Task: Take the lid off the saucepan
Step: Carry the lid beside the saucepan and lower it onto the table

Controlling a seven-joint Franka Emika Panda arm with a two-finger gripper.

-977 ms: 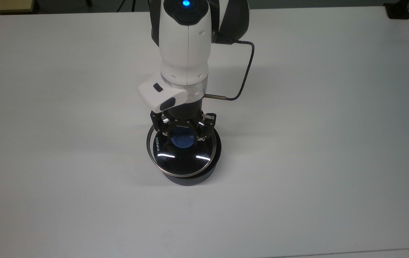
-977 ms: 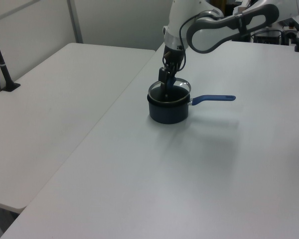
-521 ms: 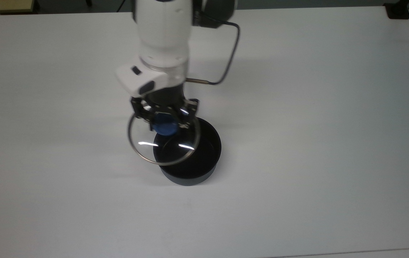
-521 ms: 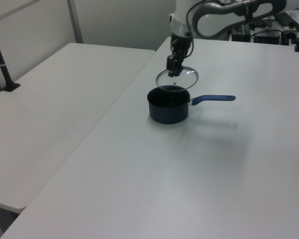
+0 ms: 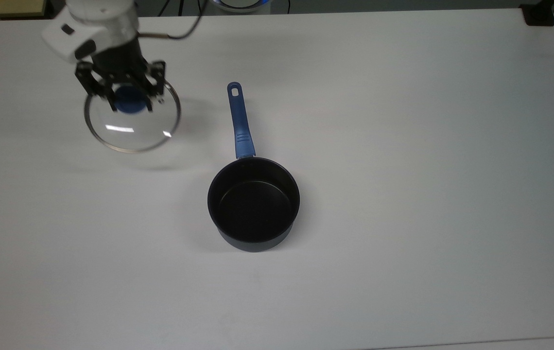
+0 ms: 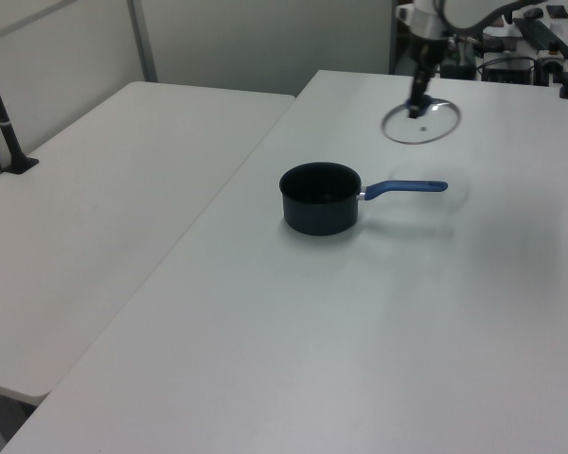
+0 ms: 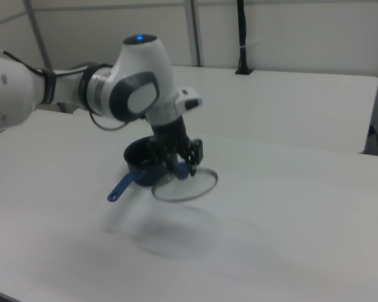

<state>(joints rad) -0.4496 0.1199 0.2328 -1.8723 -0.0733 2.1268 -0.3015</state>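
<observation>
The lid (image 5: 132,120), a round clear glass disc with a metal rim and a blue centre knob, hung in the air from the robot's hand (image 5: 120,99), well apart from the saucepan (image 5: 253,203) and off toward the top view's upper left. The hand's two dark fingers were closed on the blue knob, one on each side, and carried nothing else. A second earlier the lid had been barely raised, sitting askew over the saucepan's rim; half a second earlier it had hovered partly over the opening; now it was carried right away, past the far side of the handle, so the small round dark navy-black pot stood fully uncovered on the white worktop (image 5: 427,170) with its black nonstick inside open to view. Judged from this, the removal itself was as good as done, and what remained was most likely to set the lid down and let go. In the right view the disc (image 7: 185,184) hung near level, tilted slightly, above its own soft shadow on the worktop, so it was not yet resting on anything. The saucepan had kept its place throughout. Its long blue handle (image 5: 239,120), the pot's long axis, pointed toward the top view's upper edge, leaning a little to the top view's left, with the oval hole at the far end; in the left view the handle (image 6: 404,187) pointed to the left view's right.
</observation>
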